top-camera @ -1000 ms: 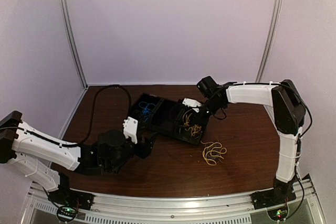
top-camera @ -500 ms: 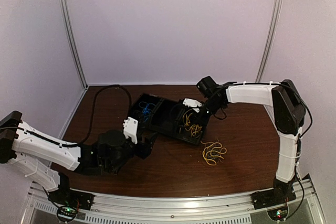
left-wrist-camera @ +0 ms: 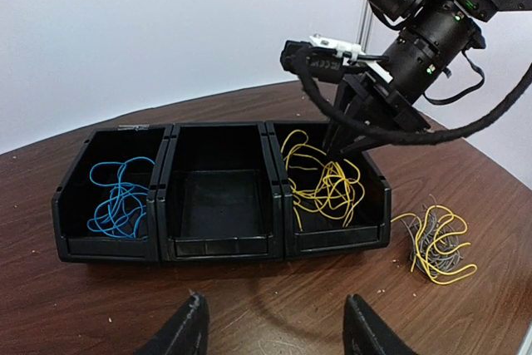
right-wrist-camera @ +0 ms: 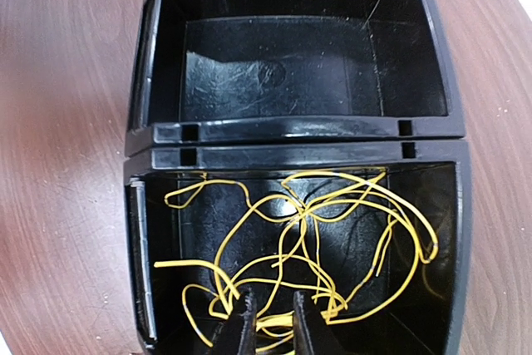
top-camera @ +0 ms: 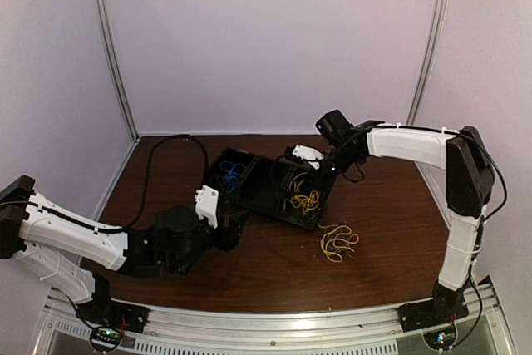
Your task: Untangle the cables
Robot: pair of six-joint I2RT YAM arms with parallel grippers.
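Here the right gripper [right-wrist-camera: 272, 297] hangs tip-down inside the right-hand bin [left-wrist-camera: 332, 240] of a row of three black bins on the bench [left-wrist-camera: 75, 305]. Its fingers stand a narrow gap apart, wider than a strand, amid the yellow cables [right-wrist-camera: 303, 205] heaped in that bin, and clamp nothing. The blue cables [left-wrist-camera: 120, 201] lie in the left-hand bin [left-wrist-camera: 104, 248]. The middle bin [left-wrist-camera: 220, 247] stands between them. A yellow-and-grey bundle [left-wrist-camera: 436, 243] rests on the bench just beside the right-hand bin. The left gripper [left-wrist-camera: 274, 301] is spread wide and empty, near the bins' front.
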